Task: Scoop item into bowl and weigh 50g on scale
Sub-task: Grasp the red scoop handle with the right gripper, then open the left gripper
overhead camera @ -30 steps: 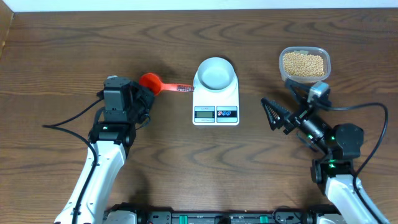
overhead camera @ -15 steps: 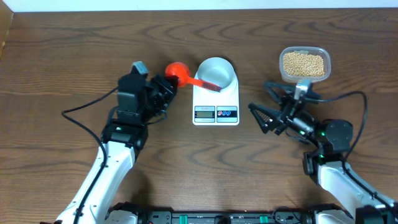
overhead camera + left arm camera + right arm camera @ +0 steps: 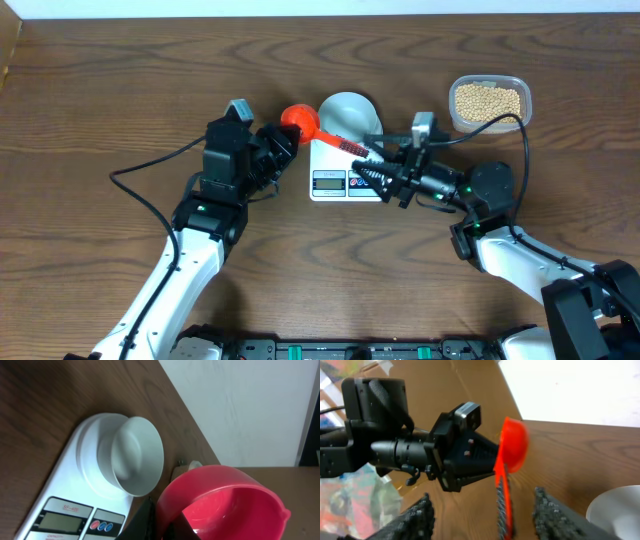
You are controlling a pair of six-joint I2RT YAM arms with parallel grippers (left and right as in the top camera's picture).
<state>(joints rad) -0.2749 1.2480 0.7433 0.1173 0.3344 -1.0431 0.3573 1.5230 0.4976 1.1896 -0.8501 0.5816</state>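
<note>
A brown wood-grain bench (image 3: 100,80) seen from above, with two black-and-white robot arms reaching in from the near edge. At centre stands the flat white rectangular kitchen scale (image 3: 325,160), its grey display and three round buttons facing the arms. At back right, well apart from the scale, sits a clear rounded plastic tub (image 3: 451,105) holding the small round tan-yellow beans (image 3: 488,103). The small pale blue-white bowl (image 3: 340,105) rests on the scale's platform and is empty.

A red plastic scoop (image 3: 297,118) hangs in the air over the scale's back-left corner. The left claw (image 3: 280,140) is pressed together on the scoop at its cup end. The scoop's long handle slants from the cup towards the front right, across the scale, straight at the right claw (image 3: 372,168). In the right wrist view the handle lies between that claw's ridged fingers (image 3: 417,520), which stand spread on either side with a gap showing (not gripping it, as far as can be seen).

This looks like a handover. The right arm is the nearer one to the beans, which lie to its right and farther back.

A line of small print sits above the scale's display, too small to read with confidence.
</note>
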